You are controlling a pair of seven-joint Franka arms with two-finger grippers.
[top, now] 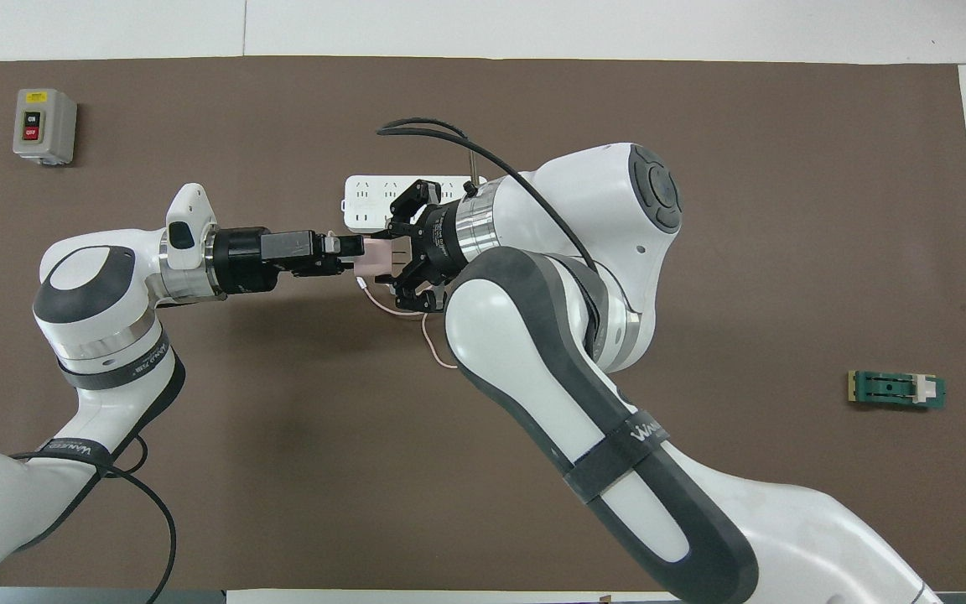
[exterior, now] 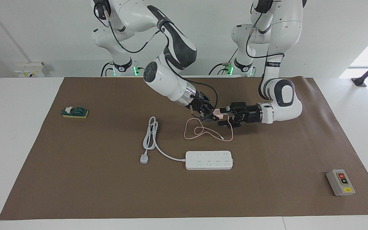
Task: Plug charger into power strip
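Mid-air handover of the charger (exterior: 217,112) between pincers.
Right pincer (exterior: 210,116) clamps it; left pincer (exterior: 226,117), fingers apart around it, must close before carrying it to the power strip (exterior: 209,160).

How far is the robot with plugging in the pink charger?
Done: the charger is off the table, held in the air by the right gripper, which is shut on it. In hand: the left gripper, open, is right at the charger, as if for a handover. Its thin cable trails on the brown mat. Left: the power strip lies with nothing plugged in, so carrying the charger over and pushing it in remain.
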